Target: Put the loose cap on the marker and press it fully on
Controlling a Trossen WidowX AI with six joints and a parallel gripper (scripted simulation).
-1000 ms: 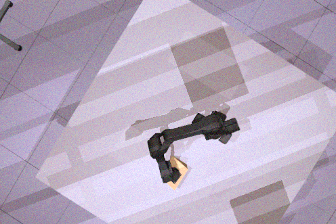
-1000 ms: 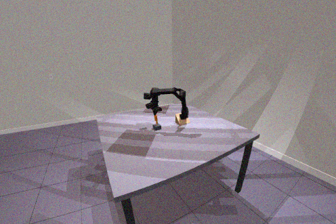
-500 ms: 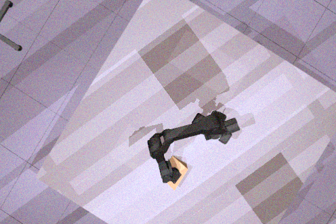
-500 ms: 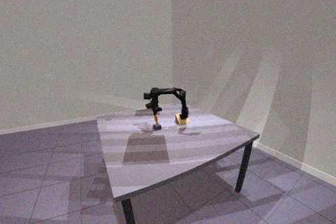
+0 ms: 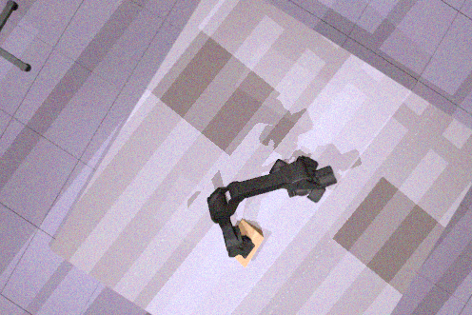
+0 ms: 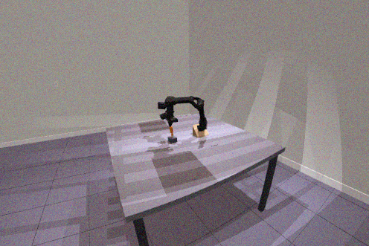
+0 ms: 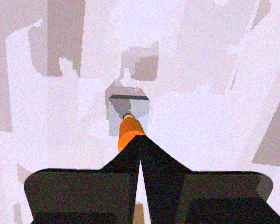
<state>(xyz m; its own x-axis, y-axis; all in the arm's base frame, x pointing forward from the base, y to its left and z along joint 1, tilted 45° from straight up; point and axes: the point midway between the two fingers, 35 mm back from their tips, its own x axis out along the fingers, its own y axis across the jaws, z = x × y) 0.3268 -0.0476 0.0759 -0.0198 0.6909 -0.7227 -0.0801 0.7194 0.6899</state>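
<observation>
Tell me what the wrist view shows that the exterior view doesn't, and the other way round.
Wrist only: the black parallel-jaw gripper is shut, directly above the orange marker, which stands in the socket of the square grey holder block. Exterior only: the whole arched black arm, its tan wooden base block, and the striped table on dark legs near the walls. Both: gripper, marker and holder in one vertical line; neither shows a separate cap standing on the table.

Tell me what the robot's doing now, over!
Gripper shut, right above the orange marker. Marker upright in its gray holder. Can't tell if the cap's on. Nothing in the way.
</observation>
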